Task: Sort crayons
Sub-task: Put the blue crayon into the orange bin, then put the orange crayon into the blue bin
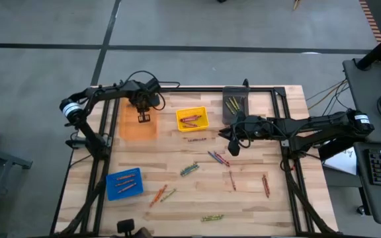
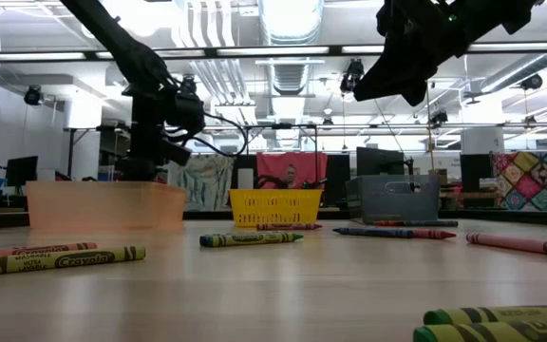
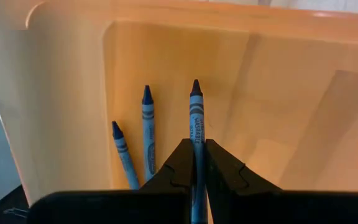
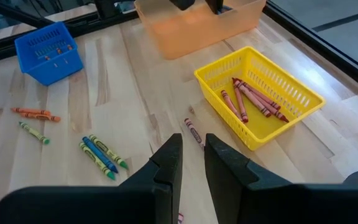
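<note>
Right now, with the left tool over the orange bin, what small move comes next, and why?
Probably open the left tool: it is shut on a blue crayon above the orange bin, where two more blue crayons already lie.

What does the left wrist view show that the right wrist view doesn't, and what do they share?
Only the left wrist view shows the inside of the orange bin: two blue crayons lying there, and the left hand shut on a third blue crayon. Only the right wrist view shows the yellow basket holding red crayons, the blue bin, loose crayons on the table, and the right hand with nothing between its fingers. Both show the orange bin.
</note>
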Tool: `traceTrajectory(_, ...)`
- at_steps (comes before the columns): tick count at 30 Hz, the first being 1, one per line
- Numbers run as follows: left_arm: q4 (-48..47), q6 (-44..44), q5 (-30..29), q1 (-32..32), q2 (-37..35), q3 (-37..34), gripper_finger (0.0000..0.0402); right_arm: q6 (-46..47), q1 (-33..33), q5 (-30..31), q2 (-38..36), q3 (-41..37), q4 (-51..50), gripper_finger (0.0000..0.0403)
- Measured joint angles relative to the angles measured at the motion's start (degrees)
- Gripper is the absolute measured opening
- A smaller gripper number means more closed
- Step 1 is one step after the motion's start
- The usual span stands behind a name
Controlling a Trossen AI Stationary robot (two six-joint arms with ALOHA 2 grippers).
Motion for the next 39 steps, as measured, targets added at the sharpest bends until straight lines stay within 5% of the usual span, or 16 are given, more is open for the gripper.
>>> traceTrajectory(25, 1.33, -0.72, -2.47, 0.95, -1.03, -0.04, 0.0065, 0.02, 0.00, 0.00, 0.00, -0.07, 0.00, 0.0057)
traceTrajectory(32, 0.65, -7.15, -2.70, 0.72, -6.13, -0.07, 0.0057, 0.10, 0.00, 0.02, 0.00, -0.07, 0.04, 0.0057)
traceTrajectory(39, 2.70, -21.12, 3.21, -1.83, -17.15, -1.12, 0.0043, 1.47, 0.00, 0.02, 0.00, -0.09, 0.06, 0.0057)
